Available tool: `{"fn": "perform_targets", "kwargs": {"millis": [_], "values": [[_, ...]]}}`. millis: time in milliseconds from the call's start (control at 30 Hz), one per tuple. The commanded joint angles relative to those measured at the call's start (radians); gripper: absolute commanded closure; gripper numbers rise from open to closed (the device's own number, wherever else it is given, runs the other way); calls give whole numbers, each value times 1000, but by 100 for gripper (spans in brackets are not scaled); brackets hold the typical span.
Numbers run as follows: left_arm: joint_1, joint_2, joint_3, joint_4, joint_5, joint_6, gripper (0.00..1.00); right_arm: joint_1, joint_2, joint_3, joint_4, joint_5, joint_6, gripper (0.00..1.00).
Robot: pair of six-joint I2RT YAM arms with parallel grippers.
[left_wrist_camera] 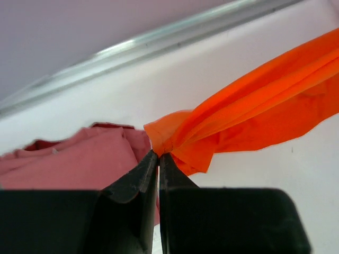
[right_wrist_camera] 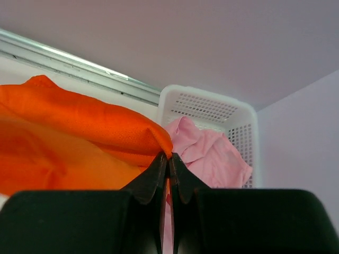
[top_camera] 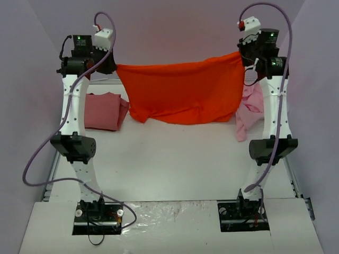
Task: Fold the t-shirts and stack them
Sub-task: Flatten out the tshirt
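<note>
The bright orange-red t-shirt [top_camera: 183,92] hangs stretched between both grippers above the far part of the table, its lower edge near the surface. My left gripper [left_wrist_camera: 158,154] is shut on its left corner [left_wrist_camera: 169,135]. My right gripper [right_wrist_camera: 169,156] is shut on its right corner [right_wrist_camera: 153,135]. In the top view the left gripper [top_camera: 114,66] and right gripper [top_camera: 244,55] are raised at the back. A folded dusty rose-red t-shirt [top_camera: 105,110] lies at the far left, also in the left wrist view [left_wrist_camera: 69,159]. Light pink t-shirts [right_wrist_camera: 209,151] lie in the basket at the far right [top_camera: 250,108].
A white plastic lattice basket [right_wrist_camera: 233,114] stands in the back right corner against the wall. A metal rail [left_wrist_camera: 159,42] runs along the table's far edge. Purple walls close in at the back and both sides.
</note>
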Motion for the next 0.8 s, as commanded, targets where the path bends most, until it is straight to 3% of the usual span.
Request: {"fn": "perform_targets", "kwargs": {"millis": [0,100,367,533,767], "values": [[7,-345,-133,237,-113,-17,98,2,-233,-9,8,4,30,100],[5,-594,-453,397,-148,-8,98,2,-418,-200,36,-9,30,100],[8,-1030,-958,347,-184,98,98,0,-924,-722,36,-3,53,100],[15,-1173,-1071,315,-213,89,98,-6,-1074,-787,34,24,93,100],[15,-1103,-993,310,-248,42,98,-14,-939,-686,33,24,87,100]]}}
